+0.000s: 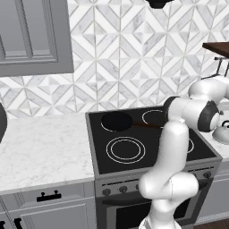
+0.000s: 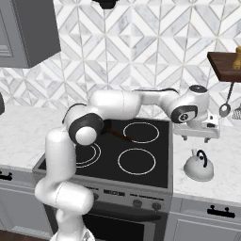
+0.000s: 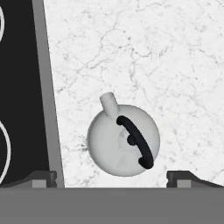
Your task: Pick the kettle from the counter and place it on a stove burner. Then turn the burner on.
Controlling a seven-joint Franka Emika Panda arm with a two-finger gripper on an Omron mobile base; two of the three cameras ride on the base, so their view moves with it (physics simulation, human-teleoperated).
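The kettle [image 2: 198, 167] is sitting upright on the marble surface [image 2: 226, 183] just right of the stove (black handle arching over its dome). The end effector [image 2: 196, 138] is hovering above it, fingers [image 3: 41, 178] spread wide, gripping nothing.

Stove [image 1: 152, 154] set between two stretches of tabletop [image 2: 221, 162]. Kettle [image 2: 198, 166] sits on the tabletop right of the stove, near the front edge, just beside the stove's rim, apart from it. Pincer [image 2: 196, 138] hangs above the kettle, not touching; in the hand view the kettle [image 3: 124, 140] lies between the fingertips [image 3: 42, 178], spout pointing away. Pan [image 1: 116, 120] on the back left ring. Double-ring burner [image 1: 125, 149] front left, before the pan. Shelf [image 2: 225, 63] on the wall, above and behind the kettle.
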